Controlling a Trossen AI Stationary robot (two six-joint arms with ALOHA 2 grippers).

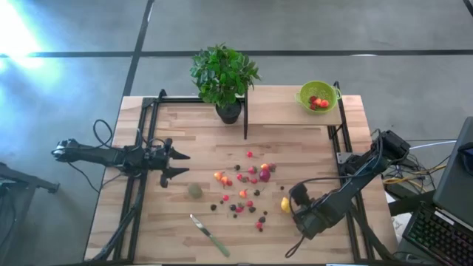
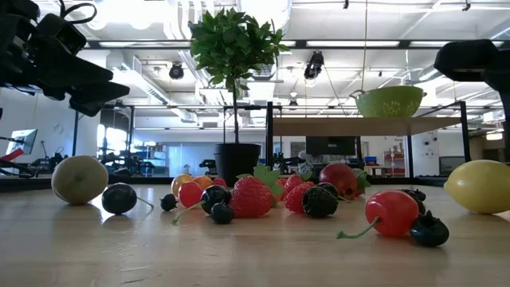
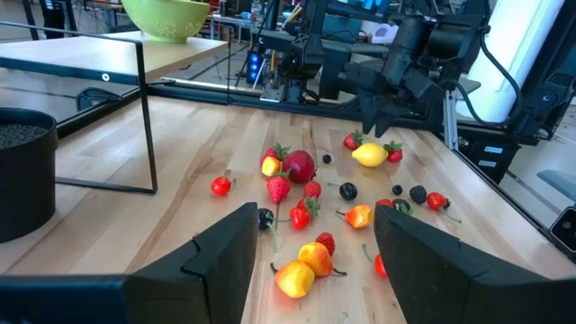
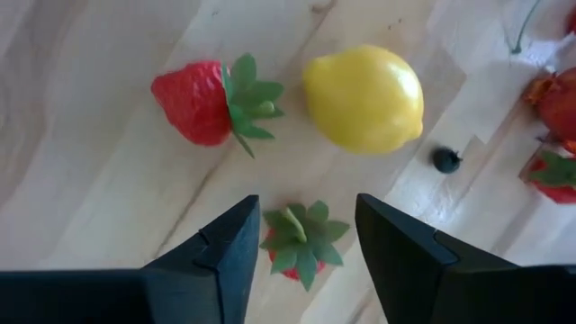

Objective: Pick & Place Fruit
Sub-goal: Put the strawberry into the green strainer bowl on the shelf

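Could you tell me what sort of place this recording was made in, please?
Most likely a robotics lab or workshop: a wooden table in a metal frame, a polished concrete floor, and exposed ceiling pipes with workstations behind.

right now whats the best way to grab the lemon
Grip the lemon across its narrow middle, coming straight down. It lies on its side with the pointed tip sideways, and a strawberry sits close beside it, so place the right gripper fingers clear of that berry.

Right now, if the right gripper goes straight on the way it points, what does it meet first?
Probably the small strawberry lying between the open fingers of the right gripper; the lemon lies beyond it. Depth is unclear.
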